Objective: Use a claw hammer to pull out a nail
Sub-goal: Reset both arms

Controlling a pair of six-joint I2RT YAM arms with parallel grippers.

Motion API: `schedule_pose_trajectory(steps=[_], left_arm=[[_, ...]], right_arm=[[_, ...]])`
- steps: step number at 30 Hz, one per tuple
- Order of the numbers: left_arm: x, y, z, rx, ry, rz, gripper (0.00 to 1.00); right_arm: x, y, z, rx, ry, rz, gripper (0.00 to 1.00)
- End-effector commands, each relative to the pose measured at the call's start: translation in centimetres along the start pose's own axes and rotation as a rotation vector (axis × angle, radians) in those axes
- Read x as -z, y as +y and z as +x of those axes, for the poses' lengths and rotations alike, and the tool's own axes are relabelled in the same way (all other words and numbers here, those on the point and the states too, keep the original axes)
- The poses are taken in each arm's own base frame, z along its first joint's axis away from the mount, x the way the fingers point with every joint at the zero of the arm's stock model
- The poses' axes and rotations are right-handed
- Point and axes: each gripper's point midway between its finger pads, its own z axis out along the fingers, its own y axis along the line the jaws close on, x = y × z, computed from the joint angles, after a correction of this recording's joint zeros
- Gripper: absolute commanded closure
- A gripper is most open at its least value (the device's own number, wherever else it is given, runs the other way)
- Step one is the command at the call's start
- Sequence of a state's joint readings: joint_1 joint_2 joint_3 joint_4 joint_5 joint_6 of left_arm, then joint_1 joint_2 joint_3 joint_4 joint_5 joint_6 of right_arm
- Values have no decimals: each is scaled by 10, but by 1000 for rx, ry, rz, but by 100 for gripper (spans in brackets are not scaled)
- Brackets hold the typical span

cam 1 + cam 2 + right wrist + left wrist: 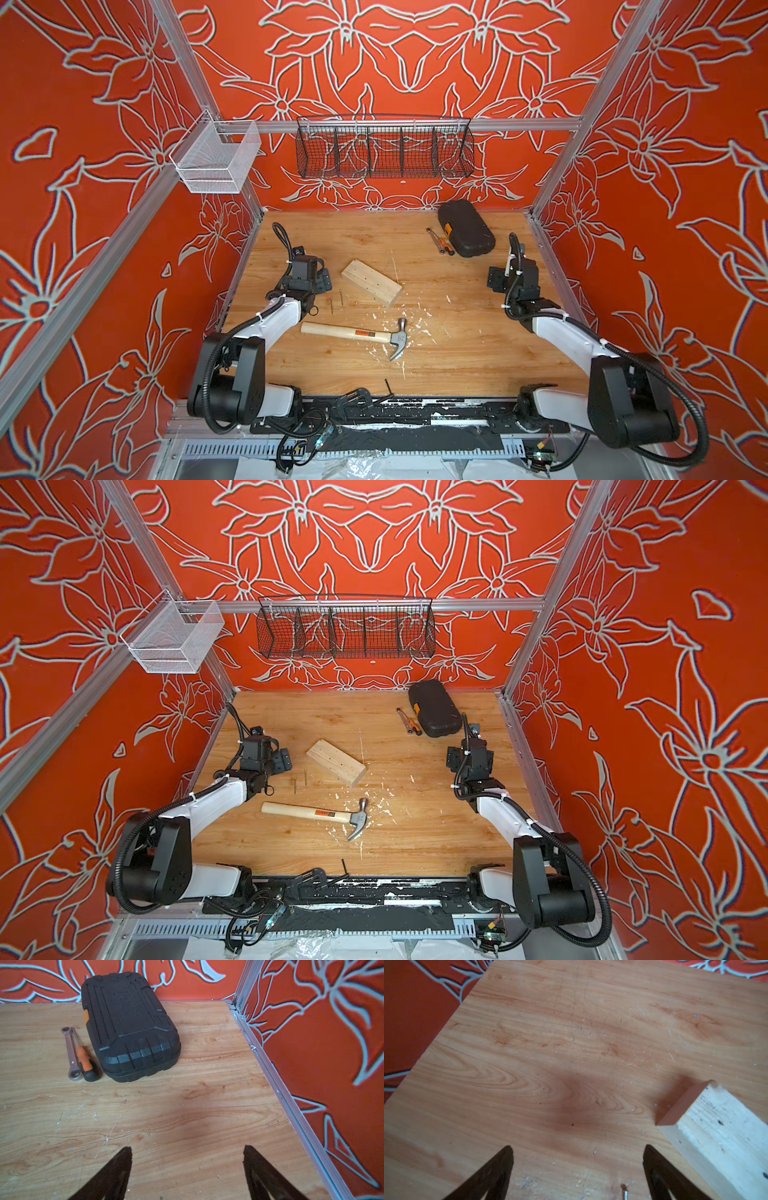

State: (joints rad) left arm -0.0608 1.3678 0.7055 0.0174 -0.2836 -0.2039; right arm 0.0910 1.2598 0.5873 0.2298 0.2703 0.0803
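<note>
Found left gripper [577, 1151] and right gripper [187, 1150] agape, empty. Judged claw hammer [353, 333] best gripped near handle end.

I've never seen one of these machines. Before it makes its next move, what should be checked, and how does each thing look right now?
1. Left fingers open and empty: ok.
2. Right fingers open and empty: ok.
3. Hammer free to pick up: ok. It lies flat on the table with nothing on it.
4. Hammer in hand: not ok. Neither arm touches it.
5. Nail standing in the block to pull: cannot tell. Holes show, and two nails lie loose near it.
</note>
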Motion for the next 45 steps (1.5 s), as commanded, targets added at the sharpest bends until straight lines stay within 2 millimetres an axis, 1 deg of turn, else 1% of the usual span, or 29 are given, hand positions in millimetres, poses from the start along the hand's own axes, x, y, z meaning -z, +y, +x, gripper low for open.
schedule_pose_trajectory(steps=[1, 4, 7, 9, 10, 12, 13, 15, 16, 17, 19, 20, 21, 24, 25, 26, 27, 28, 29, 30, 32, 34, 36, 45], left_arm=[[17, 5, -25, -38, -79, -9, 6], [16, 13, -17, -54, -111, -33, 6], [8, 15, -6, -66, -98, -39, 6], [-1, 18, 5, -56, -95, -36, 6], [-4, 18, 7, -54, -111, -28, 8], [-3, 14, 6, -63, -133, 17, 8], [-4, 15, 9, -51, -126, 21, 8], [-9, 14, 13, -46, -140, 47, 8], [-7, 11, 16, -58, -128, 71, 8], [-6, 7, 17, -69, -146, 95, 8], [-6, 5, 24, -72, -166, 130, 7], [-6, 6, 25, -68, -193, 129, 2], [-6, 5, 27, -72, -176, 132, 3], [-7, 4, 27, -79, -156, 139, 3], [-7, 3, 26, -79, -166, 138, 3], [-7, 4, 26, -79, -159, 138, 3], [-7, 4, 26, -79, -162, 138, 3], [-7, 4, 26, -80, -163, 138, 3], [-6, 4, 26, -78, -162, 139, 3], [-7, 4, 26, -79, -166, 138, 3], [-7, 4, 26, -80, -164, 138, 3], [-7, 4, 26, -79, -165, 138, 3], [-7, 4, 26, -79, -164, 138, 3], [-7, 4, 26, -80, -163, 138, 3]], right_arm=[[-3, 6, -15, 28, -75, -14, 15], [-4, 4, -14, 40, -90, 6, 15], [-4, 5, -12, 51, -79, 0, 15], [-5, 3, -5, 64, -58, 10, 16], [-6, 2, 0, 66, -49, 20, 16], [-5, 0, 14, 54, -62, 20, 16], [-4, 0, 22, 41, -80, 14, 16], [7, -2, 22, 29, -154, 13, 17], [13, -1, 21, 29, -176, -6, 18], [17, -4, 20, 24, -210, 3, 18], [19, -5, 23, 12, -245, 2, 18], [17, -3, 27, 16, -247, -7, 18], [15, 0, 30, 28, -251, -23, 18], [1, 13, 41, 61, -240, -72, 18], [-4, 20, 38, 79, -249, -94, 18], [-6, 22, 37, 84, -224, -105, 18], [-8, 21, 42, 86, -170, -107, 18], [-10, 19, 41, 75, -166, -115, 20], [-12, 19, 39, 66, -181, -108, 20], [-12, 19, 39, 65, -181, -108, 3], [-13, 18, 42, 68, -147, -111, 3], [-12, 18, 40, 63, -172, -110, 3], [-13, 18, 42, 66, -145, -116, 3], [-13, 18, 40, 64, -151, -120, 3]])
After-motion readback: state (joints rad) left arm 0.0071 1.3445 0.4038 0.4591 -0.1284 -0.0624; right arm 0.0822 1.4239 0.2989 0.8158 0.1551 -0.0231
